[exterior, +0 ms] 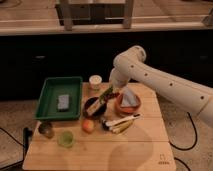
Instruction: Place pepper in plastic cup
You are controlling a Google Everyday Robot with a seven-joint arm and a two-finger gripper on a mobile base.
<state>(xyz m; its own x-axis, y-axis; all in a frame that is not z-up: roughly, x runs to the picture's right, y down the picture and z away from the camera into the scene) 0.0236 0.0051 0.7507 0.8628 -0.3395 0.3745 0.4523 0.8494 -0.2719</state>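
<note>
My gripper (107, 96) hangs just above the dark bowl (93, 107) in the middle of the wooden table. It is shut on the light-green pepper (105, 93), which slants between the fingers with its lower end over the bowl. The plastic cup (65, 138), small and translucent light green, stands upright near the front left of the table, well to the left of and nearer than the gripper. The white arm reaches in from the right.
A green tray (50, 102) holding a grey sponge (63, 101) lies at the left. A white cup (95, 81) stands behind the bowl, a dark grey cup (46, 129) beside the plastic cup, an orange fruit (88, 125) in front of the bowl. An orange bowl (120, 106) and utensils (121, 122) lie to the right.
</note>
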